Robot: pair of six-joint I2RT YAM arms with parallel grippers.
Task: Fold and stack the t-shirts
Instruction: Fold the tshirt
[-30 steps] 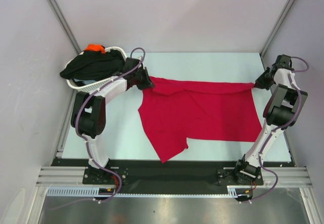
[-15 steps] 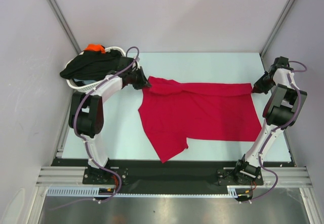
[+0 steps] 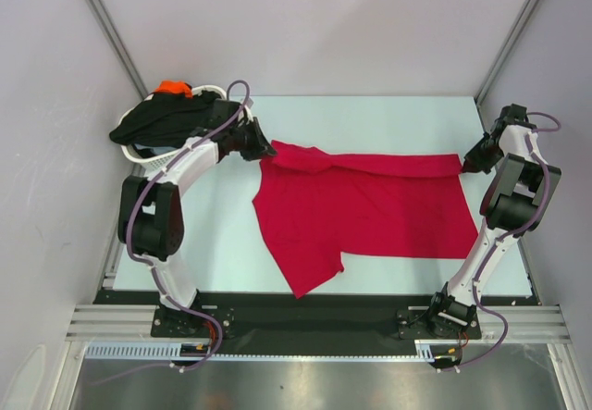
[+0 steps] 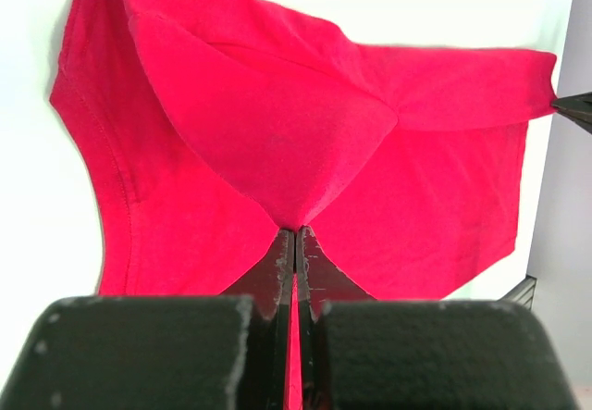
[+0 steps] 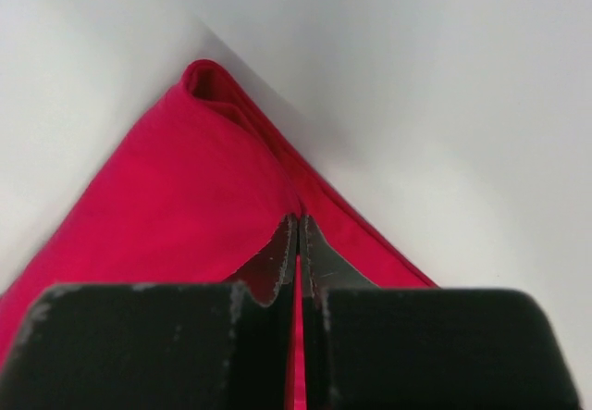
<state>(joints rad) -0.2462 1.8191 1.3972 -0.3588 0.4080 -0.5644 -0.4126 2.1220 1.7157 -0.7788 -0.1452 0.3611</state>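
Red t-shirt is lying spread across the middle of the pale table, its far edge running in a line between the two arms while a loose flap is trailing toward the near edge. The left gripper is clamping the far left corner of the cloth, and the right gripper is clamping the far right corner. From overhead both sets of jaws are too small to read, but the wrist cameras are settling the matter. The left wrist view is showing the fingers pressed together with a peak of red fabric pinched between them. From there the cloth is fanning away in folds toward the opposite corner, where a dark tip of the other arm's claw is poking in at the right border (of the two wrist views, only this one is catching both ends of the shirt at once). The right wrist view is showing little beyond its own closed fingers biting a hemmed corner, rolled over at its tip, above the bare tabletop. Only the overhead camera is taking in the white basket at the far left corner of the table, beside the left arm. A black t-shirt is hanging over its rim and an orange t-shirt is peeking out at the back.
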